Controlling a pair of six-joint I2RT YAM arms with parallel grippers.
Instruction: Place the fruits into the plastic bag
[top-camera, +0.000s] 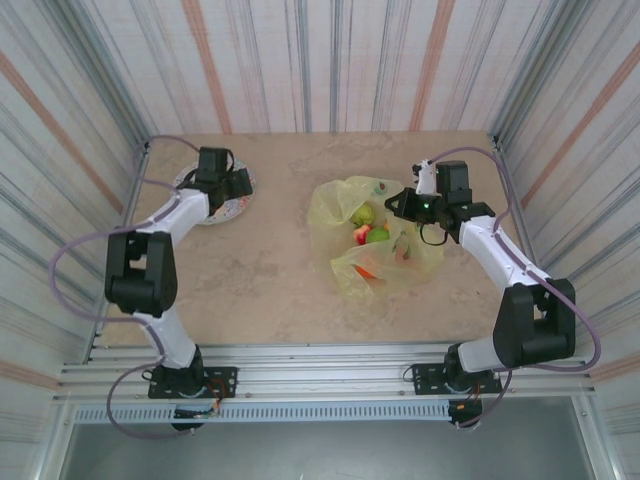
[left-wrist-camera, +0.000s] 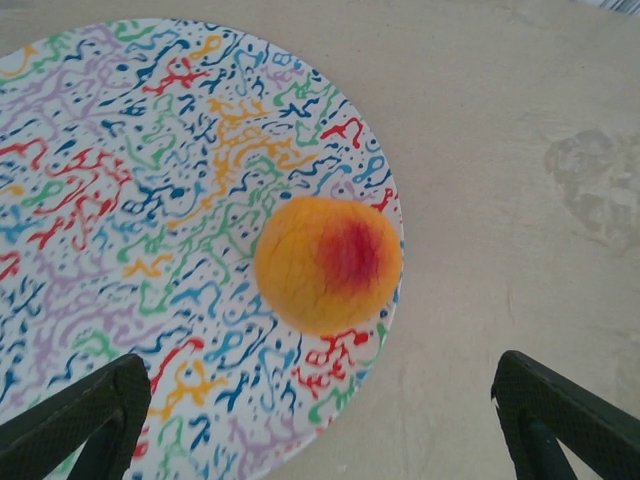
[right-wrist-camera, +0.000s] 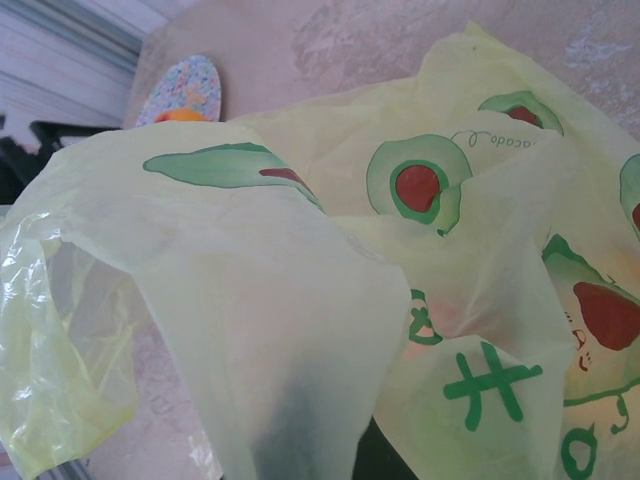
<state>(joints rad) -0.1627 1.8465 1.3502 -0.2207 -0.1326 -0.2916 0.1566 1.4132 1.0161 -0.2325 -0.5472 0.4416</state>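
Note:
A yellow-orange peach-like fruit (left-wrist-camera: 328, 263) with a red blush lies near the right rim of the speckled plate (left-wrist-camera: 120, 200). My left gripper (left-wrist-camera: 320, 435) hangs above it, open, with its dark fingers (left-wrist-camera: 80, 420) wide on either side of the fruit. The yellow-green plastic bag (top-camera: 372, 240), printed with avocado halves, lies at centre right. Inside it are a green fruit (top-camera: 362, 214), a red one (top-camera: 361, 234), another green one (top-camera: 378, 236) and an orange one (top-camera: 365, 272). My right gripper (top-camera: 403, 206) holds up the bag's right edge. The bag's film (right-wrist-camera: 300, 300) hangs from its fingers and partly hides them.
The plate (top-camera: 230, 208) sits at the back left of the beige table (top-camera: 250, 290), close to the striped wall. In the right wrist view the plate (right-wrist-camera: 190, 85) shows far off beyond the bag. Striped walls close in the table's left, back and right sides.

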